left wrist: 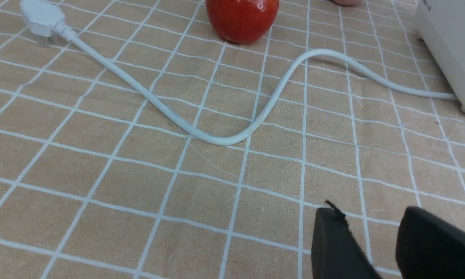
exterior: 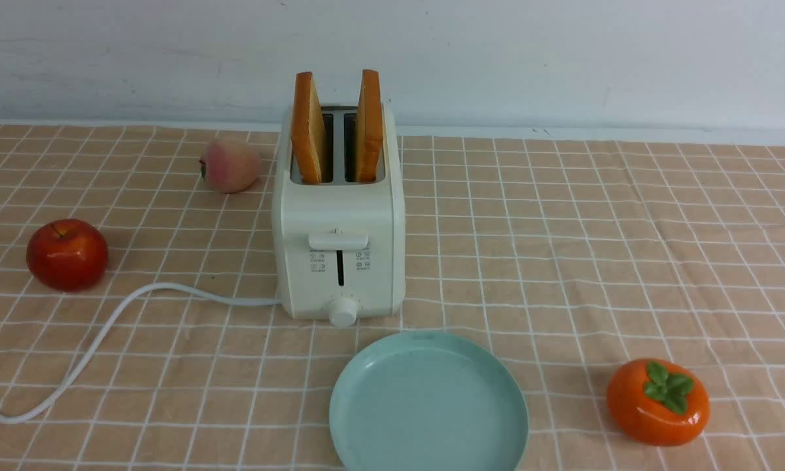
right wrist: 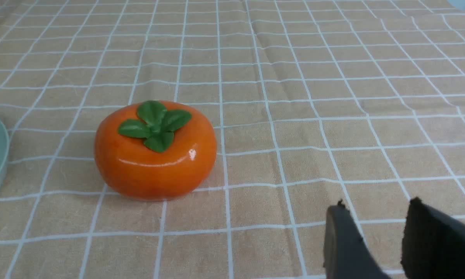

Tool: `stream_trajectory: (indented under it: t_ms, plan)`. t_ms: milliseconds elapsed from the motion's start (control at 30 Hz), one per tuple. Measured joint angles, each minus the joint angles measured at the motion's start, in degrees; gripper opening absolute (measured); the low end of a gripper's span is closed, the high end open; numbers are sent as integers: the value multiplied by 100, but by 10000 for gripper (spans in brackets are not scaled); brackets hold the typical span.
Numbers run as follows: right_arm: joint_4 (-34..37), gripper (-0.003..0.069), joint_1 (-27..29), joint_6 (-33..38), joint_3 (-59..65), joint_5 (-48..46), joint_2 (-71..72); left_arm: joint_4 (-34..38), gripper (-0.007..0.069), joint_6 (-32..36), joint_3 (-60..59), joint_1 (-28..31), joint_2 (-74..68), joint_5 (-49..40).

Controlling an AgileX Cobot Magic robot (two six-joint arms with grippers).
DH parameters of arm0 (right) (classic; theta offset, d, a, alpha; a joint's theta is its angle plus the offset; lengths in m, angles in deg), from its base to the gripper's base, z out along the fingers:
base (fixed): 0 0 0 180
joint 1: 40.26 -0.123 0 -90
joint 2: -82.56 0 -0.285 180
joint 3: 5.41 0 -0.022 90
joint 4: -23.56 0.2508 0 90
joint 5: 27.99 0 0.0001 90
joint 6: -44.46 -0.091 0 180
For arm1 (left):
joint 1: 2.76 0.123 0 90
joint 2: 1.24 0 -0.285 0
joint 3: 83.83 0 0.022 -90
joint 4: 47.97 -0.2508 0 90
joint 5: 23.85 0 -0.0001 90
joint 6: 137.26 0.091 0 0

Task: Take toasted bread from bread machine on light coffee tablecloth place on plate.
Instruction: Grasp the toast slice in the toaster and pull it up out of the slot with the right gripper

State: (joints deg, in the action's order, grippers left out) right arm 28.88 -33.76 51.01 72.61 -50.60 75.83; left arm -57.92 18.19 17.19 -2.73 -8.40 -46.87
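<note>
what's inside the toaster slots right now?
The bread machine holds two slices of toasted bread, one per slot: left slice, right slice, tops sticking out. Their lower parts are hidden inside the casing.

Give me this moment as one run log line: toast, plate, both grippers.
left slice standing in toaster slot | right slice standing in toaster slot | plate empty | left gripper open, empty | right gripper open, empty

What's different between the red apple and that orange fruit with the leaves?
The red apple is round with a bare stem dimple; the orange fruit is squatter with green leaves on top. The red apple sits left of the toaster, the orange fruit right of the plate, nearer the camera. Both are glossy.
</note>
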Motion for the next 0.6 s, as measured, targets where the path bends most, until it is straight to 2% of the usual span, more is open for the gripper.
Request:
stream_trajectory:
  t_ms: [400, 600]
  plan:
    - [-165, 239, 0, 0, 0, 0, 0, -146, 238, 0, 0, 0, 0, 0]
    - [102, 239, 0, 0, 11, 147, 0, -141, 238, 0, 0, 0, 0, 201]
